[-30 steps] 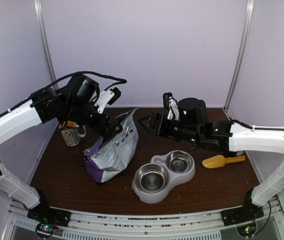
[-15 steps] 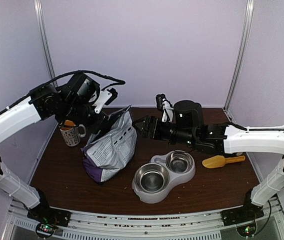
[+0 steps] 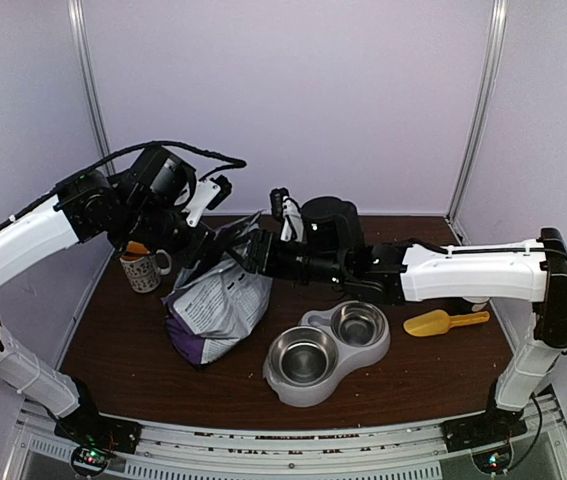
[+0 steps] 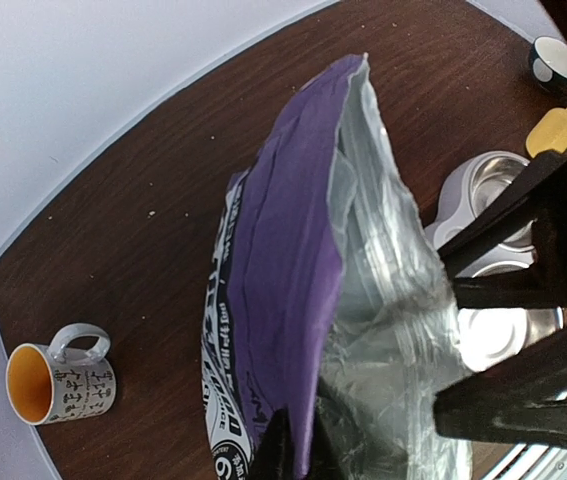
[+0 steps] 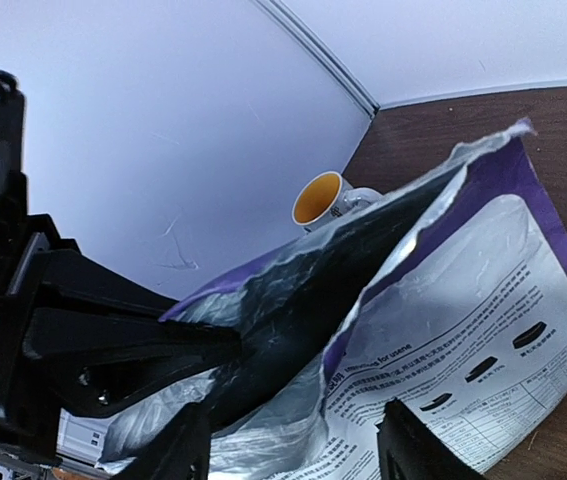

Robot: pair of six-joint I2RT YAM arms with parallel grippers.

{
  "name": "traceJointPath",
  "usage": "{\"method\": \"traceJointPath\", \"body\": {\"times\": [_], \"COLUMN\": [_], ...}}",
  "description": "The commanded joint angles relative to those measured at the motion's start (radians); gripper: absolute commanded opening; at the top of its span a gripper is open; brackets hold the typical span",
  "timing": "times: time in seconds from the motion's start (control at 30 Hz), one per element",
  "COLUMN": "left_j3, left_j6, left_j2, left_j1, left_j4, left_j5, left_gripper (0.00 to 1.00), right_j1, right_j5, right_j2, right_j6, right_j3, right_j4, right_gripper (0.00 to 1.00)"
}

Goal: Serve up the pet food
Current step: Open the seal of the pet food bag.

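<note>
Toward the back left of the dark wooden worktop, the purple-and-white food bag stood slumped, its torn top spread open. The left end effector was clenched on the bag's purple wall, whose rim ran down between its fingers in the left wrist view. The right end effector reached in from the opposite side with its jaws released and standing apart. One finger was inside the mouth and the other outside the printed white wall, which passed between them. Whether either finger touched the foil could not be told.

No pet food could be made out. The open mouth showed only crinkled silver lining and deep shadow, so any kibble lay hidden within the bag.

Just left of the bag, near the wall, stood a white mug with an orange interior. A double steel bowl in a grey holder sat right of the bag toward the front. A yellow scoop lay further right, its handle pointing away from the bowls.
</note>
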Motion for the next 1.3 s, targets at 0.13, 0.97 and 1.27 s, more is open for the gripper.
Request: {"method": "traceJointPath", "body": {"times": [0.13, 0.97, 1.27], "left_j3": [-0.007, 0.361, 0.233], "left_j6": [0.0, 0.442, 0.249], "left_j2": [-0.044, 0.096, 0.067], "left_j1": [0.0, 0.1, 0.12], "left_j4": [0.06, 0.328, 0.274], "left_j5": [-0.007, -0.445, -0.229], "left_gripper": [0.0, 0.0, 0.0], "right_j1": [0.0, -0.149, -0.131], "right_j5": [0.021, -0.19, -0.125], "right_j2": [0.084, 0.061, -0.072], "right_j6": [0.067, -0.143, -0.079], "right_j3": [0.117, 0.6, 0.239], "right_j4": [-0.068, -0.604, -0.347], "right_gripper": [0.21, 0.06, 0.48]}}
